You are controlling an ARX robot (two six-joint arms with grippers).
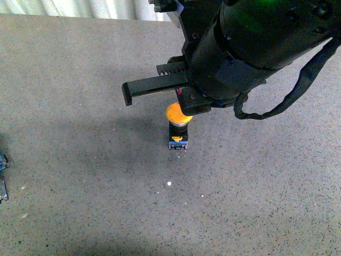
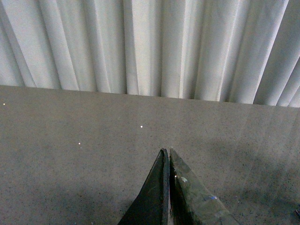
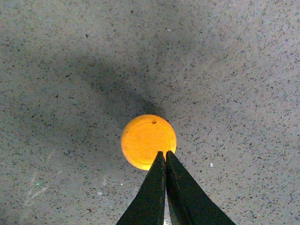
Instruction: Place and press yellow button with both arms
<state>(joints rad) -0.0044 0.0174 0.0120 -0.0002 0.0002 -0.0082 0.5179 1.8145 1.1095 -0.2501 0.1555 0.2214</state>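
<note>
The yellow button point(image 1: 176, 113) stands upright on the grey speckled table, its yellow cap on a black body with a blue-grey base. In the right wrist view its cap point(image 3: 146, 138) is seen from straight above. My right gripper point(image 3: 165, 153) is shut and empty, and its tips overlap the cap's near edge; I cannot tell if they touch it. In the front view the right arm point(image 1: 250, 42) hangs over the button and its fingers point(image 1: 186, 105) reach the cap. My left gripper point(image 2: 168, 150) is shut and empty over bare table, away from the button, and does not show in the front view.
The grey speckled table point(image 1: 80, 176) runs to a far edge with a white pleated curtain point(image 2: 150, 47) behind it. A black cable loop point(image 1: 287, 98) hangs from the right arm. Small dark objects point(image 1: 2, 176) lie at the table's left edge.
</note>
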